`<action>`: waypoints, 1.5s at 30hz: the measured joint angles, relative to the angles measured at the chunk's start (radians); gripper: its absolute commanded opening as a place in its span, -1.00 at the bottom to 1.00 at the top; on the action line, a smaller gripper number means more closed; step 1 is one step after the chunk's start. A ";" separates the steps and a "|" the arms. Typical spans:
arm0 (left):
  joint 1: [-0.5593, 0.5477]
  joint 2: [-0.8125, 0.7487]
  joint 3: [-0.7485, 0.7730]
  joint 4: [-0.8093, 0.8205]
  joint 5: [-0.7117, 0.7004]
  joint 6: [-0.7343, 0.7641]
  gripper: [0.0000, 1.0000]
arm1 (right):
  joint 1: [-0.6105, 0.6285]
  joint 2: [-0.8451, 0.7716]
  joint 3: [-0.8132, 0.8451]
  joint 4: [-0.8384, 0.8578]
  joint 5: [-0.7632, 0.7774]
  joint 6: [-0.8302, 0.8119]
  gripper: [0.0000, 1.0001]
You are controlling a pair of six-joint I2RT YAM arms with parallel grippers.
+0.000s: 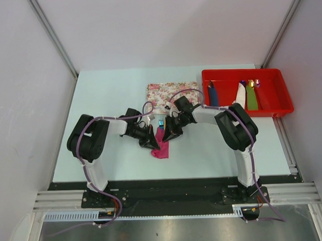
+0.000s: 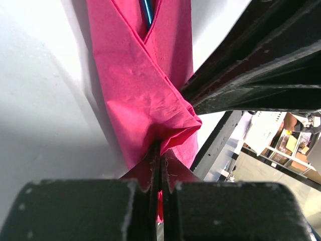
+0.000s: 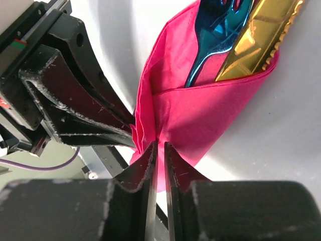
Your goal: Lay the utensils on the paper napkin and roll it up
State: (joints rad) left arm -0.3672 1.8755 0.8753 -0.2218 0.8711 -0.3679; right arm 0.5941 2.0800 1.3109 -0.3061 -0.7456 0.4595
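Magenta paper: napkin (image 2: 145,90), folded as a pocket round the cutlery.

- Left pincer (image 2: 159,150): pressed together on the napkin's bunched corner. Judged purpose: to stop the fold springing open.
- Right pincer (image 3: 158,148): jaws a slit apart with the napkin's edge caught between them, just beside the left pincer. Judged a counter-pinch, so the wrap can be turned from both sides.
- Fork (image 3: 215,35), teal, and knife (image 3: 256,40), gold: side by side inside the napkin, heads poking out of its open end. Placing looks done and rolling is in hand.
- Tabletop (image 1: 112,96), pale: beneath the napkin. Whether the paper rests on it or is lifted, cannot tell.
- Tray (image 1: 165,91), floral: just beyond the napkin.
- Bin (image 1: 274,93), red: well right of the napkin, holding rolls (image 1: 213,95).
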 measured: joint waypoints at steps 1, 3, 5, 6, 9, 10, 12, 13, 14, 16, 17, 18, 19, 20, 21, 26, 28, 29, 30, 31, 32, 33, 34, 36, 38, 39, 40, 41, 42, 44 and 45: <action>0.000 0.000 0.000 0.000 0.000 0.000 -0.99 | 0.003 0.001 -0.003 0.007 0.000 0.000 -0.74; 0.000 0.000 0.002 -0.002 0.000 0.000 -1.00 | 0.006 0.005 -0.014 0.023 0.004 0.001 -0.75; 0.000 -0.002 0.002 -0.002 0.000 0.000 -1.00 | 0.007 0.008 -0.026 0.037 0.002 0.005 -0.76; -0.001 -0.003 0.002 -0.002 -0.001 0.000 -1.00 | 0.007 0.008 -0.028 0.043 0.001 0.005 -0.76; -0.007 -0.014 0.002 0.002 -0.007 0.001 -0.99 | 0.007 0.009 -0.032 0.051 -0.001 0.005 -0.78; -0.010 -0.021 0.002 0.005 -0.013 0.000 -1.00 | 0.007 0.010 -0.032 0.052 -0.001 0.005 -0.78; -0.016 -0.038 0.002 0.014 -0.014 -0.003 -0.99 | 0.008 0.011 -0.032 0.053 0.000 0.005 -0.79; -0.020 -0.046 0.002 0.021 -0.014 -0.009 -0.99 | 0.008 0.012 -0.032 0.054 0.000 0.005 -0.80; -0.026 -0.054 0.003 0.027 -0.012 -0.018 -0.99 | 0.008 0.013 -0.032 0.055 0.000 0.005 -0.80; -0.039 -0.064 0.004 0.051 -0.008 -0.038 -0.99 | 0.009 0.016 -0.032 0.058 0.000 0.009 -0.81; -0.045 -0.066 0.004 0.065 -0.003 -0.051 -0.99 | 0.009 0.017 -0.032 0.059 0.000 0.011 -0.81; -0.051 -0.068 0.004 0.079 0.000 -0.062 -0.99 | 0.009 0.018 -0.032 0.059 0.000 0.011 -0.81; -0.057 -0.069 0.004 0.093 0.006 -0.074 -0.99 | 0.009 0.018 -0.032 0.058 -0.001 0.012 -0.81; -0.063 -0.070 0.004 0.109 0.011 -0.083 -1.00 | 0.009 0.018 -0.032 0.059 -0.001 0.013 -0.81; -0.068 -0.070 0.004 0.124 0.019 -0.094 -0.99 | 0.009 0.018 -0.032 0.059 0.000 0.014 -0.81; -0.094 -0.070 0.004 0.193 0.042 -0.125 -0.99 | 0.009 0.021 -0.032 0.059 -0.002 0.020 -0.81; -0.104 -0.069 0.003 0.220 0.047 -0.132 -0.99 | 0.008 0.021 -0.032 0.059 -0.002 0.020 -0.81; -0.107 -0.067 0.000 0.237 0.049 -0.134 -1.00 | 0.008 0.021 -0.032 0.059 -0.002 0.020 -0.81; -0.109 -0.061 0.000 0.251 0.049 -0.138 -1.00 | 0.008 0.021 -0.032 0.059 -0.002 0.021 -0.81; -0.110 -0.053 -0.002 0.267 0.050 -0.142 -0.99 | 0.008 0.021 -0.032 0.059 -0.002 0.021 -0.82; -0.111 -0.043 -0.005 0.279 0.054 -0.148 -0.99 | 0.008 0.021 -0.032 0.058 -0.002 0.021 -0.81; -0.111 -0.028 -0.011 0.293 0.061 -0.152 -1.00 | 0.008 0.021 -0.032 0.058 -0.002 0.021 -0.81; -0.111 -0.024 -0.013 0.295 0.062 -0.153 -0.99 | 0.007 0.021 -0.032 0.058 -0.002 0.021 -0.81; -0.111 -0.003 -0.021 0.304 0.068 -0.154 -0.99 | 0.007 0.021 -0.032 0.058 -0.003 0.021 -0.80; -0.111 0.010 -0.031 0.306 0.066 -0.146 -0.99 | 0.007 0.021 -0.032 0.058 -0.003 0.020 -0.78; -0.111 0.015 -0.033 0.305 0.066 -0.143 -0.99 | 0.007 0.021 -0.032 0.058 -0.003 0.020 -0.77; -0.111 0.018 -0.034 0.304 0.066 -0.137 -1.00 | 0.007 0.021 -0.032 0.058 -0.004 0.020 -0.76; -0.111 0.020 -0.034 0.303 0.067 -0.128 -0.99 | 0.006 0.021 -0.032 0.058 -0.005 0.020 -0.74; -0.111 0.021 -0.034 0.302 0.068 -0.122 -1.00 | 0.006 0.021 -0.032 0.058 -0.005 0.019 -0.73; -0.111 0.023 -0.034 0.300 0.071 -0.113 -1.00 | 0.003 0.021 -0.031 0.058 -0.007 0.019 -0.68; -0.111 0.025 -0.034 0.299 0.072 -0.109 -1.00 | 0.000 0.021 -0.029 0.056 -0.008 0.018 -0.67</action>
State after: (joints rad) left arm -0.4782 1.9003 0.8413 0.0769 0.9432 -0.4770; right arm 0.5945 2.1010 1.2816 -0.2501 -0.7536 0.4778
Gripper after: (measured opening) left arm 0.008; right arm 0.128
